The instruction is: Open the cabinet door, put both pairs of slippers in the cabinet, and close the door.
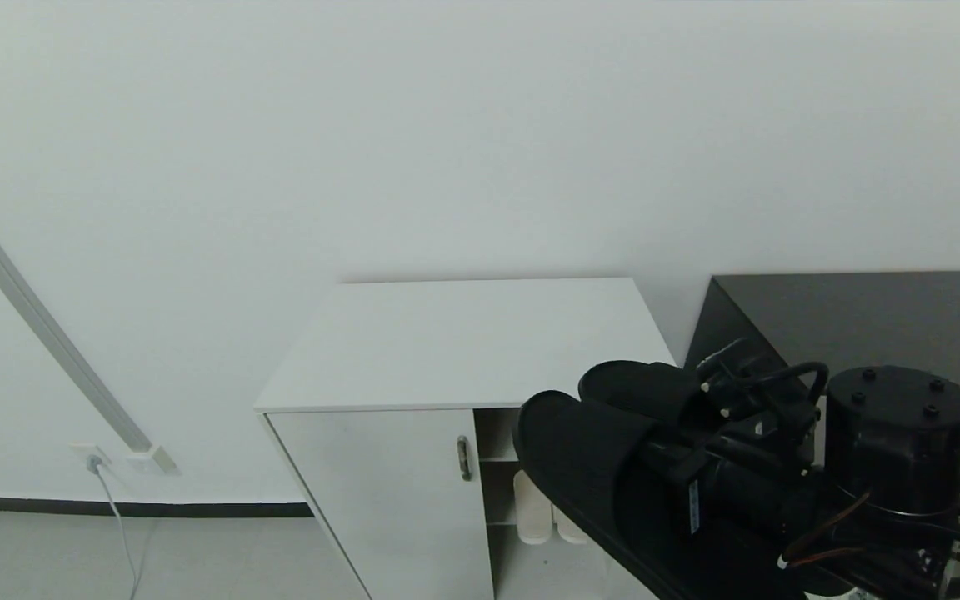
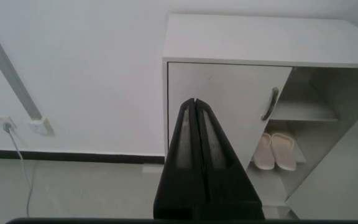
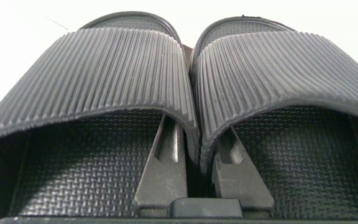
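A white cabinet (image 1: 455,342) stands against the wall, its left door (image 1: 380,492) shut and its right half open. A pair of white slippers (image 1: 542,517) lies on the bottom shelf inside, also seen in the left wrist view (image 2: 278,151). My right gripper (image 1: 663,425) holds a pair of black slippers (image 1: 605,433) in the air in front of the open half. One finger (image 3: 166,155) sits inside each slipper (image 3: 104,93), pinching their inner walls together. My left gripper (image 2: 194,109) is shut and empty, pointing at the cabinet's shut door (image 2: 222,99) from some way off.
The open right door (image 2: 340,180) swings out towards me. A dark-topped surface (image 1: 863,321) adjoins the cabinet on its right. A wall socket with a cable (image 1: 92,457) and a slanted cable duct (image 1: 38,321) are to the left, above bare floor (image 1: 113,550).
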`<state>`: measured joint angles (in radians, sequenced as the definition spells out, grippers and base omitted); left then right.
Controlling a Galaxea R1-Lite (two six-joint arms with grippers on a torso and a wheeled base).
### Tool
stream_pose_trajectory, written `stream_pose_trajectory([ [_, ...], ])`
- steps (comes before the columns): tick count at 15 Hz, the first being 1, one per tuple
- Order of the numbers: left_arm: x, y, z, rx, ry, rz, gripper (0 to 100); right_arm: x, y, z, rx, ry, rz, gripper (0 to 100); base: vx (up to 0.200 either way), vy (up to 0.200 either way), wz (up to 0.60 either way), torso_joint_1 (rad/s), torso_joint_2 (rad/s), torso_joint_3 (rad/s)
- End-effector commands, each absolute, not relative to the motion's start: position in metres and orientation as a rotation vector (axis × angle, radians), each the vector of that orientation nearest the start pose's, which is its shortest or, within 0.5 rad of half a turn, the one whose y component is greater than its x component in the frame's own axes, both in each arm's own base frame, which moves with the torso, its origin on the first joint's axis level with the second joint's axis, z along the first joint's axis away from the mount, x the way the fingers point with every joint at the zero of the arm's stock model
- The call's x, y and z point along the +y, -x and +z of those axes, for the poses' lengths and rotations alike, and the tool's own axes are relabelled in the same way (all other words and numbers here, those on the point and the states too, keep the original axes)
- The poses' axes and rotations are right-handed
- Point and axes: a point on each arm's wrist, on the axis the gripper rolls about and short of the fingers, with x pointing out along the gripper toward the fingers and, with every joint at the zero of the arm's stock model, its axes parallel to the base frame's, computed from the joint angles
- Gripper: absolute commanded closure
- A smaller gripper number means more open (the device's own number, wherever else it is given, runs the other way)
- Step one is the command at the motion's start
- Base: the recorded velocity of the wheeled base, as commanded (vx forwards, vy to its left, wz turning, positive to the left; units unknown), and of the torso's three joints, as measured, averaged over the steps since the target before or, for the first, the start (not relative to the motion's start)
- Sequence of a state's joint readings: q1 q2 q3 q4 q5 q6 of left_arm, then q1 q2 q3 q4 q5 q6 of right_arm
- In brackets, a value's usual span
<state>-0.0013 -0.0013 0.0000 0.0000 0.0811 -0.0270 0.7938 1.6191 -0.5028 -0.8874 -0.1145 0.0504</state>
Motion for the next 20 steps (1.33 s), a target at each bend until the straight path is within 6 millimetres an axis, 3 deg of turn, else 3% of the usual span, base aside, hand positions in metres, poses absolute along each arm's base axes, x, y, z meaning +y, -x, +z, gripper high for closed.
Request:
stream_pose_trajectory([
  [1,0.002,0.023,0.075,-0.001,0.028,0.080,100,0.184,-0.183,0.151,0.234,0.057,0.675,100,0.000,0.000,0.00,0.000,0.00,0.000],
  [14,0.002,0.023,0.076,-0.001,0.028,0.080,100,0.186,-0.181,0.143,0.262,0.063,0.692,100,0.000,0.000,0.00,0.000,0.00,0.000],
  [20,0.002,0.023,0.076,-0.003,0.028,0.080,100,0.186,-0.180,0.141,0.271,0.067,0.698,100,0.000,0.000,0.00,-0.145,0.34,0.189],
])
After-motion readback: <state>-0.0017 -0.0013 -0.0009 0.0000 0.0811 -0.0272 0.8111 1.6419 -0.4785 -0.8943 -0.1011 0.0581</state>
